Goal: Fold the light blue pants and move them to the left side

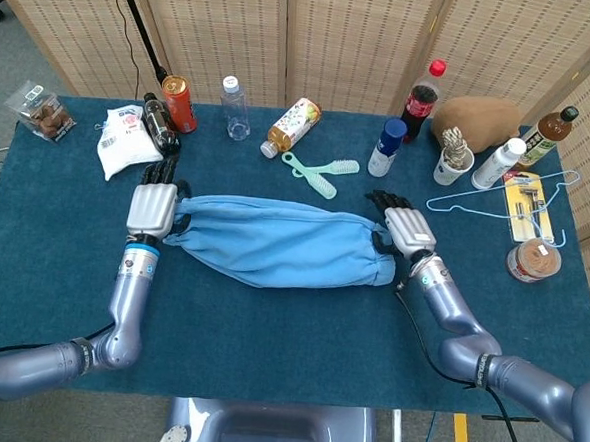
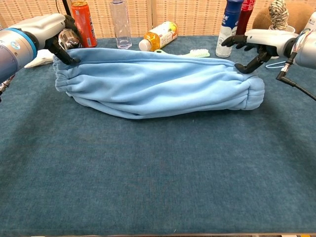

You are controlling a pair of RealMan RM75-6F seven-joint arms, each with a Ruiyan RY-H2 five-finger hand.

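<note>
The light blue pants (image 1: pixel 274 242) lie bunched into a long roll across the middle of the table, also filling the chest view's pants (image 2: pixel 158 86). My left hand (image 1: pixel 153 204) is at the roll's left end, its fingers (image 1: pixel 162 173) stretched forward past the cloth; in the chest view the left hand (image 2: pixel 47 30) has one fingertip touching the pants' top edge. My right hand (image 1: pixel 405 228) is at the right end with its fingers (image 2: pixel 232 42) spread and lifted off the cloth, only the thumb close to the edge. Neither hand holds any cloth.
Along the back of the table (image 1: pixel 268 330) stand a can (image 1: pixel 179 104), a clear bottle (image 1: pixel 235 107), a lying juice bottle (image 1: pixel 293 123), green brushes (image 1: pixel 323 173), a blue bottle (image 1: pixel 387 146) and a cola bottle (image 1: pixel 421 98). A white bag (image 1: pixel 120 140) lies back left, a wire hanger (image 1: pixel 502 199) right.
</note>
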